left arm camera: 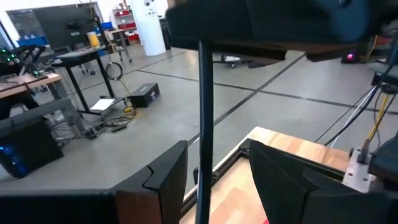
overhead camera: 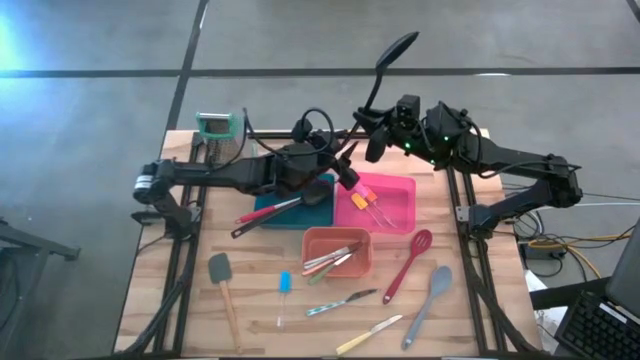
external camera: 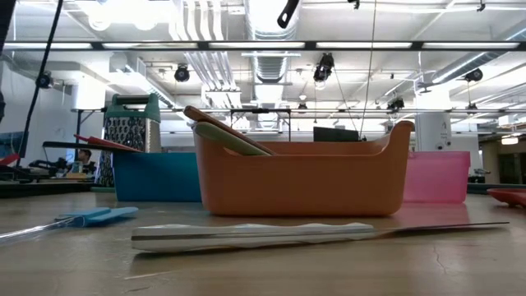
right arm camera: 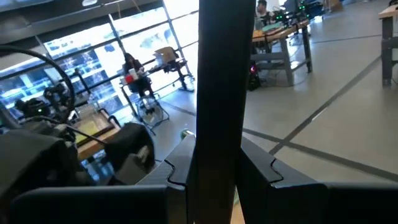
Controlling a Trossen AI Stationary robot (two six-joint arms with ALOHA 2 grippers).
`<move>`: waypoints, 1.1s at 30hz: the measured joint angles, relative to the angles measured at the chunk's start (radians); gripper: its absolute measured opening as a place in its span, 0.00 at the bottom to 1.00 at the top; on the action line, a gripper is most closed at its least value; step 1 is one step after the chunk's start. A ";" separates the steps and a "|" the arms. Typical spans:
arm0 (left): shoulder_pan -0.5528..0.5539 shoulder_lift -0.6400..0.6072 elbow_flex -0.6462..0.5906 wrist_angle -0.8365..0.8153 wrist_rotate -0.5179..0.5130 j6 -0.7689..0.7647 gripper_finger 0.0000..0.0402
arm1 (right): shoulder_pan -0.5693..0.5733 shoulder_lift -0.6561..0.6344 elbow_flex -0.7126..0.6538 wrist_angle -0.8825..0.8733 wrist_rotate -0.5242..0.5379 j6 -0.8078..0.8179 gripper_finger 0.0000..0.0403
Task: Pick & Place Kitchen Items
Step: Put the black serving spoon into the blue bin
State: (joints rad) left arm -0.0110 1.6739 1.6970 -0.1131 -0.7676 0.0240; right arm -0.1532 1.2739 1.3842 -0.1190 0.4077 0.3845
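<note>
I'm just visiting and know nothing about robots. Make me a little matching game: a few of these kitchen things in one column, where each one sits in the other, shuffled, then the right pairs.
Things:
1. red spoon
2. black spoon
3. box grater
4. blue-headed spatula

Places:
A. held up in the air by the right end effector
B. flat on the table right of the orange tray
C. upright at the table's far left corner
D. flat on the table left of the orange tray

Pairs: 1-B, 2-A, 3-C, 4-D
</note>
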 joint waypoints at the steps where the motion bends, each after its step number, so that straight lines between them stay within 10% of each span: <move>1: 0.005 0.004 0.000 0.006 0.000 0.003 0.44 | 0.001 0.000 0.000 -0.001 -0.001 0.000 0.16; 11: 0.051 0.012 0.000 0.026 0.026 0.001 0.42 | 0.000 0.000 0.000 -0.002 -0.043 0.000 0.16; 18: 0.052 0.012 0.000 0.022 0.115 0.025 0.06 | 0.000 0.000 0.000 -0.006 -0.043 -0.003 0.16; 33: 0.058 0.006 0.092 -0.133 0.156 0.027 0.06 | 0.001 -0.014 0.001 -0.001 -0.046 0.001 0.25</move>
State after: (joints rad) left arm 0.0471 1.6802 1.7888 -0.2458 -0.6119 0.0512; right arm -0.1524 1.2596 1.3853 -0.1196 0.3619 0.3859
